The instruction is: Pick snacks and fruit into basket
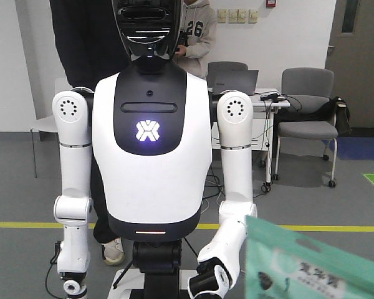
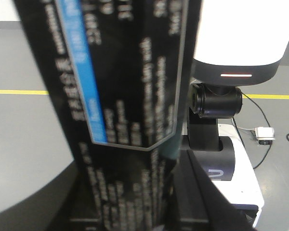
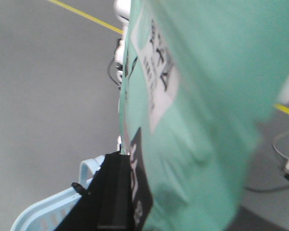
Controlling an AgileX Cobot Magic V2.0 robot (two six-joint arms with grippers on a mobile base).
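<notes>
Right gripper (image 3: 127, 197) is clamped on one edge of the mint-green pouch (image 3: 192, 106). One black finger (image 3: 113, 192) lies flat against the film; the other is hidden behind it. The pouch is in the air, near the pale blue basket (image 3: 48, 214), whose rim shows low left in the right wrist view.

Left gripper (image 2: 135, 211) looks closed on a black pouch (image 2: 120, 72) with a blue stripe, which fills that view. We see only a sliver of the basket from there, at the lower right edge.

Step, as we read it: get the mint-green pouch into the basket.
- We would carry it over the opening, lower it until its free end is inside the rim, then let go.
- Film this limp may swing, catch the handle or slide off the wall.
- We would move one arm at a time.

Materials:
- Mint-green pouch: thin glossy film, creased, with a white label and black characters.
- Black pouch: glossy, with fine pale print.
- Basket: rigid moulded plastic with a slotted wall and a loop handle.
</notes>
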